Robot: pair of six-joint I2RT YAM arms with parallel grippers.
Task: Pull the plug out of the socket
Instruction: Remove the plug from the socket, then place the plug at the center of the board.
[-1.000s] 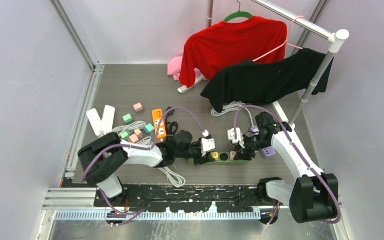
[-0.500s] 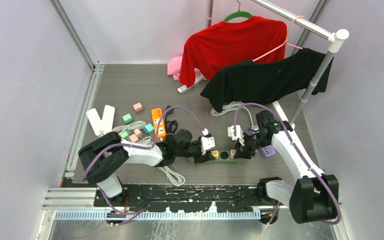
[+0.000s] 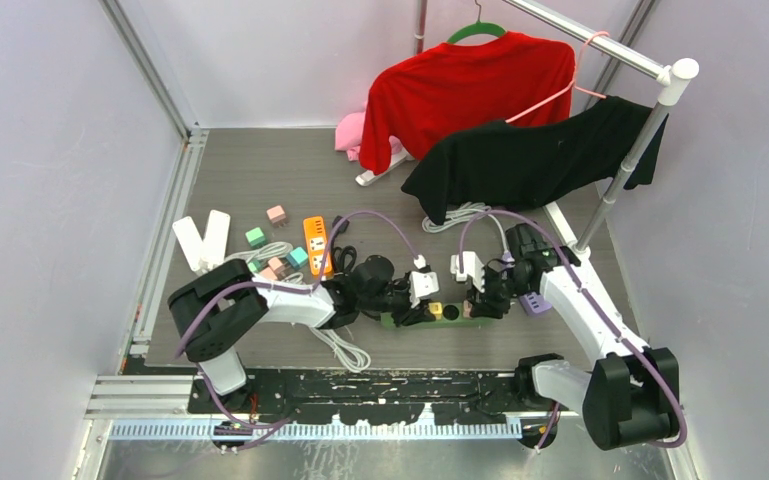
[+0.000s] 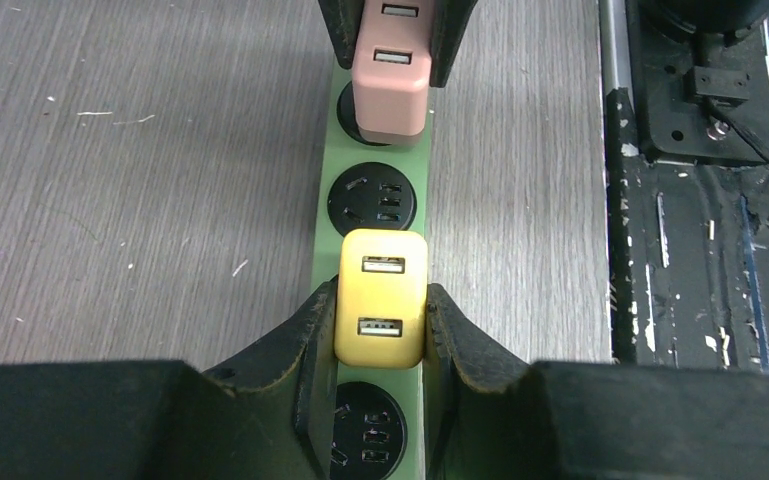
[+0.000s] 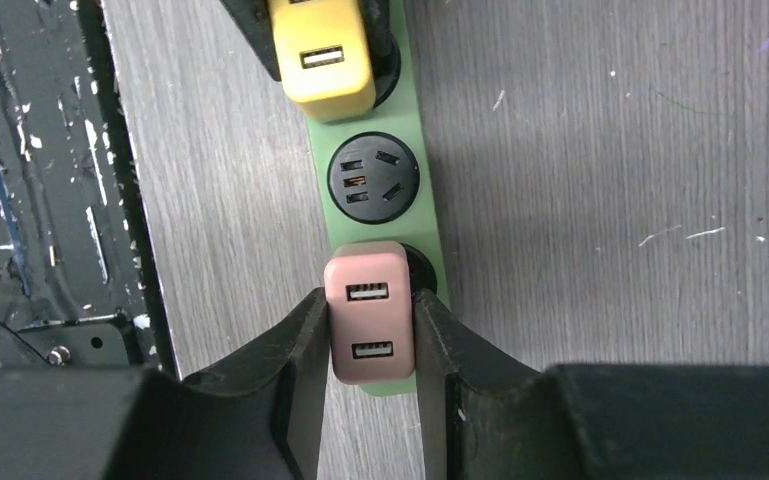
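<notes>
Shut on the yellow plug (image 4: 381, 295): left gripper (image 4: 380, 325), one finger flat against each long side, plug dead centre between the jaws. Likewise shut on the pink plug (image 5: 368, 300): right gripper (image 5: 368, 335), squeezing the long sides too.

Both plugs sit on the green power strip (image 5: 426, 215), which runs straight ahead from each pair of jaws. One empty socket (image 5: 373, 183) between the two plugs, ahead of either grip. Long axis of each plug in line with the strip, so jaws press across the short way. Cannot tell from these views how deep the pins sit.

Neither arm nearer than the other: each already on its own plug. Likely next: a straight pull away from the strip face, toward the wrist camera, no sideways twist. Risk of the light strip lifting along with the plug.

No brand, label or readable writing anywhere; only two USB ports on each plug's top face.
</notes>
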